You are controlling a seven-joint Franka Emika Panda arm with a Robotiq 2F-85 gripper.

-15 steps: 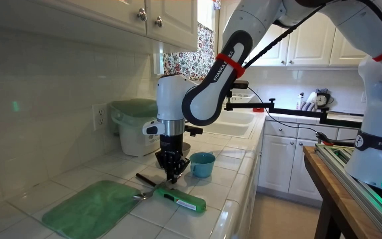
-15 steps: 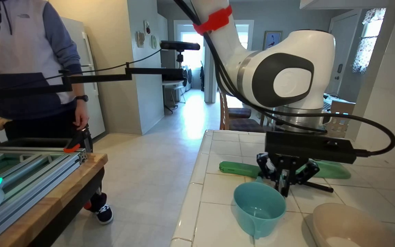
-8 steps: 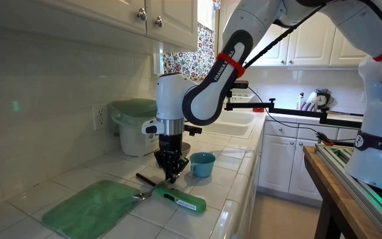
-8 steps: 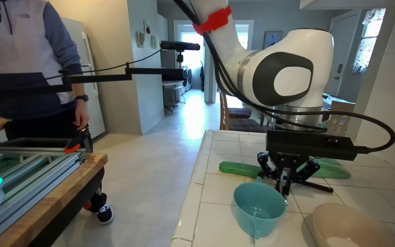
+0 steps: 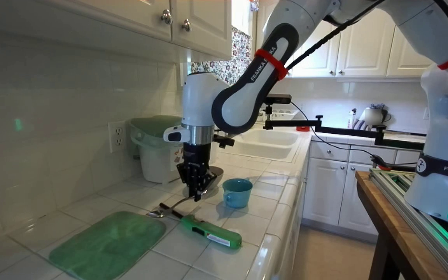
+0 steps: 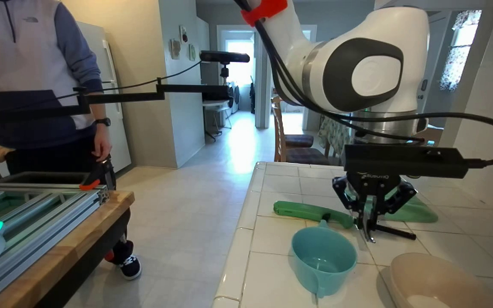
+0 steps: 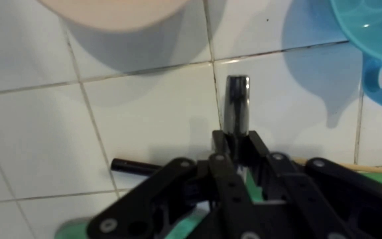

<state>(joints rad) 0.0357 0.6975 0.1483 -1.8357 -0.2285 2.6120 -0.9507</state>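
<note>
My gripper (image 7: 237, 141): narrow, its fingers (image 7: 260, 149) pinched on the handle of a metal utensil (image 7: 236, 106), and pointing down over the tiled counter (image 5: 165, 262).
Utensil's place: just right of the middle in the wrist view, its blunt end poking out above my fingers; in an exterior view the head (image 5: 156, 213) reaches down and left of my grip, by the top right corner of the green mat (image 5: 109, 245).
Handling: I judge it light and stiff, with little to break; the polished metal looks slippery, and the long head end may make it swivel between my pads.
Where to hold: across the handle, where I have it; a bite nearer the neck would probably balance better and twist less.
Poor view: the head is a spoon's, but shows too small and shiny for me to tell whether it touches anything below.
Green-handled tool (image 5: 212, 232): low centre in that same exterior view, lying on the tiles, its black rod (image 7: 133, 167) running left of my fingers in the wrist view.
Blue cup (image 6: 323, 256): upright, near my grip; upper right corner of the wrist view.
Pale bowl (image 6: 441, 278): lower right in an exterior view, top edge in the wrist view.
</note>
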